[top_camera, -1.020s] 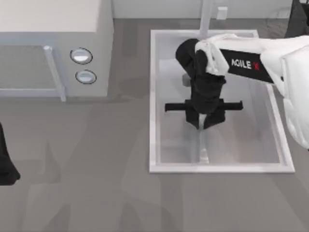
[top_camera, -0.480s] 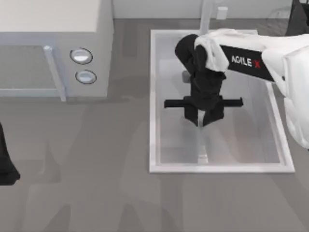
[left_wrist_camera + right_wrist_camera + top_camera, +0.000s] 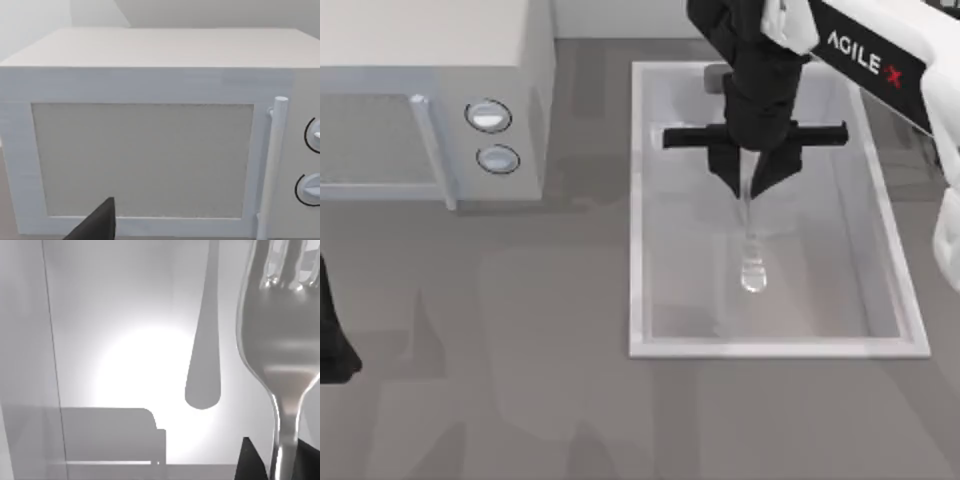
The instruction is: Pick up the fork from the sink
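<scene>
The right claw (image 3: pixel 748 185) is clamped on the fork (image 3: pixel 751 250), which hangs from it over the sink (image 3: pixel 638 200) toward the bench's far right edge — lifted clear of the grey bottom, judging by its shadow in the right wrist view. To finish well, I would keep the grip firm and rise straight up, so the dangling end clears the rim. The left claw (image 3: pixel 332 345) sits parked at the bench's left edge, near the microwave (image 3: pixel 430 60); whether it is open I cannot tell.

The right arm (image 3: pixel 880 60) is glossy white – its shell lettered "AGILE X" in white on a black band (the X is red). Its wrist and right pincer (image 3: pixel 750 180) are matte black, with a thin black crossbar. The left arm (image 3: pixel 332 330) shows as black.
</scene>
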{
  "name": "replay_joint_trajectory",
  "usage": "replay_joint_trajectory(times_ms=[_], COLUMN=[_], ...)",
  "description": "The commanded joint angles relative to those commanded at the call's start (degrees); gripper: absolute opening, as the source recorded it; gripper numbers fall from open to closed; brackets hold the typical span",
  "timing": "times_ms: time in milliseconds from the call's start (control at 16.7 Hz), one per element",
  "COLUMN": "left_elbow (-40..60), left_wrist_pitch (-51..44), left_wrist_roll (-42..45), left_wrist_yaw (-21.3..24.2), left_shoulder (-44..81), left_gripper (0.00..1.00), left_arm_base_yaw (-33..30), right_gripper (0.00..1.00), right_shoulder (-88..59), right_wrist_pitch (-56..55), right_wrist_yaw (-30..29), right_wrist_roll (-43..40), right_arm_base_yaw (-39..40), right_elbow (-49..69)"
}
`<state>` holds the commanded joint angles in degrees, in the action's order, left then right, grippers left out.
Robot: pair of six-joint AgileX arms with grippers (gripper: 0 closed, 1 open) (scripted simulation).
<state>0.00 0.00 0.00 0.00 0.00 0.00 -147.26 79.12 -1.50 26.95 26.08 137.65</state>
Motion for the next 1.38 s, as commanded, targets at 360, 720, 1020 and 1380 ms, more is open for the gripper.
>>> replay_joint_trajectory(times_ms=[360,720,1020,1380], left_elbow=[0.0,0.0,0.0,0.0], left_wrist_pitch=[0.0,0.0,0.0,0.0], left_wrist_roll=[0.0,0.0,0.0,0.0], left_wrist_yaw=[0.0,0.0,0.0,0.0], left_shoulder=[0.0,0.0,0.0,0.0], left_gripper=[1.00,1.00,1.00,1.00], left_arm_base_yaw=[0.0,0.0,0.0,0.0], right_gripper=[0.00,0.00,0.00,0.00], right_shoulder=[1.1,10.1,29.5,53.1], right_wrist_pitch=[3.1,2.2,0.6,-1.2], right_wrist_yaw=[0.0,0.3,0.7,1.3], right_wrist_roll=[0.0,-4.8,-14.5,-26.4], right_arm_base_yaw=[0.0,-4.7,-14.3,-26.1], right_elbow=[2.9,-6.4,-29.3,-56.0])
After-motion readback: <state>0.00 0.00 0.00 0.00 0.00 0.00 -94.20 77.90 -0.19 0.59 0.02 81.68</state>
